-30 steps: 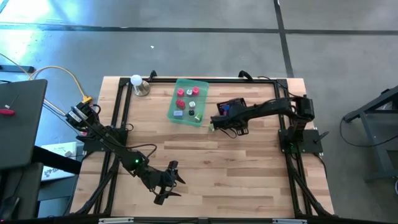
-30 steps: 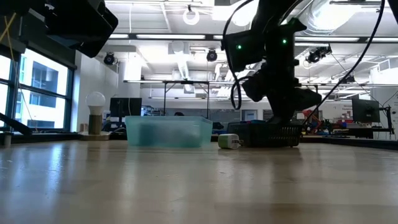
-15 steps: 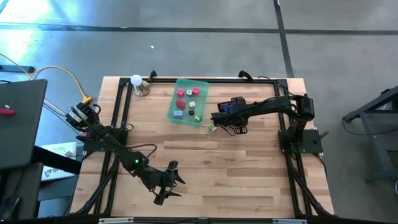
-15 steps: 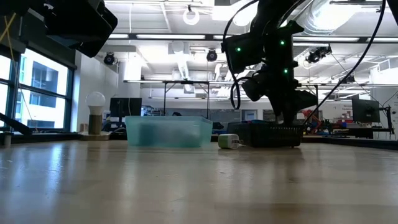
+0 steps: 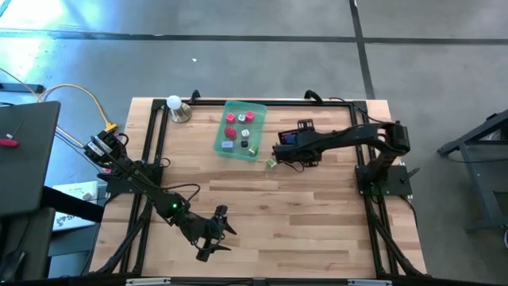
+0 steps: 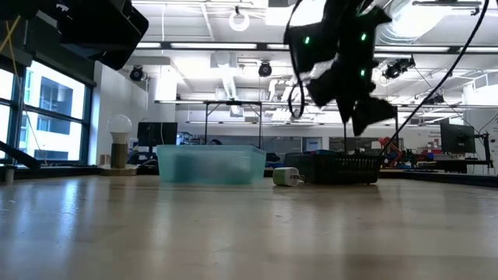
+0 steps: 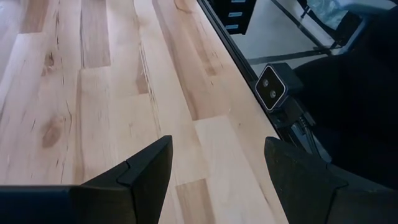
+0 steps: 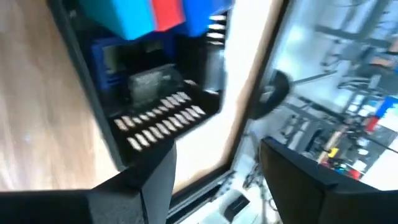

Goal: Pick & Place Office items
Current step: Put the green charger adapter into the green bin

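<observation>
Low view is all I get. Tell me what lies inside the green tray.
Observer: From above, the tray holds three pink or red pieces, a lavender piece and a black piece.
Operator: Now give me the basket.
Observer: The right wrist view shows a blue block and a red block in the basket.
Operator: Report the left gripper.
Observer: The left gripper is open and empty over bare table, far from the tray.
</observation>
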Motion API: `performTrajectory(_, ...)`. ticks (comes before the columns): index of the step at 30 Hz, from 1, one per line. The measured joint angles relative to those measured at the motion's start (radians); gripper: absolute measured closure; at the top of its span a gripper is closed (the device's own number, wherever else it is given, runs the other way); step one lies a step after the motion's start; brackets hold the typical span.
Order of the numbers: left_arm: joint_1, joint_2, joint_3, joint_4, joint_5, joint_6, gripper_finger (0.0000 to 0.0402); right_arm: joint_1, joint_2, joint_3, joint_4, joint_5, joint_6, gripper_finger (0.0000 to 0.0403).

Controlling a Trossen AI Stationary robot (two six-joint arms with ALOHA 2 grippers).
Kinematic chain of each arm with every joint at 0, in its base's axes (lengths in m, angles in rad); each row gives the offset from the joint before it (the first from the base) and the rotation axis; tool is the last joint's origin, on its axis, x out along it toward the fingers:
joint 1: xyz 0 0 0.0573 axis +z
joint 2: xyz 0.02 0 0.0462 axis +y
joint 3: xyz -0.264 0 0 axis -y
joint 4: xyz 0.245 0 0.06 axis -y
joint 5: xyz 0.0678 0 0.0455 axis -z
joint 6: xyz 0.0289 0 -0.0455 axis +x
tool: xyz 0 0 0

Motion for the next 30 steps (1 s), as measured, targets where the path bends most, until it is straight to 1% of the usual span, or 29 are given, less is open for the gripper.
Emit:
performTrajectory(4,0.008,0.000,0.000,0.000,0.000,0.011,0.0156,0.041,-0.066,0.011,-0.046,0.042,0.083,0.0184)
performTrajectory(8,0.019,0.000,0.000,0.000,-0.001,0.012,0.0156,0.098,-0.144,0.013,-0.113,0.026,0.255,0.0184)
performTrajectory(11,0.022,0.000,0.000,0.000,-0.001,0.013,0.0156,0.144,-0.200,0.013,-0.159,-0.058,0.415,0.0184)
performTrajectory(15,0.021,0.000,0.000,0.000,0.000,0.013,0.0156,0.208,-0.265,0.012,-0.168,-0.242,0.611,0.0184)
performTrajectory(18,0.021,0.000,0.000,0.000,0.000,0.013,0.0156,0.254,-0.294,0.012,-0.155,-0.367,0.705,0.0184)
performTrajectory(20,0.023,0.000,0.000,0.002,-0.002,0.017,0.0156,0.291,-0.297,0.012,-0.144,-0.407,0.748,0.0184)
performTrajectory(25,0.048,0.000,0.000,0.014,-0.005,0.030,0.0156,0.395,-0.294,0.012,-0.127,-0.406,0.894,0.0184)
performTrajectory(30,0.092,0.001,0.000,0.015,-0.006,0.046,0.0154,0.479,-0.288,-0.014,-0.067,-0.403,0.965,0.0184)
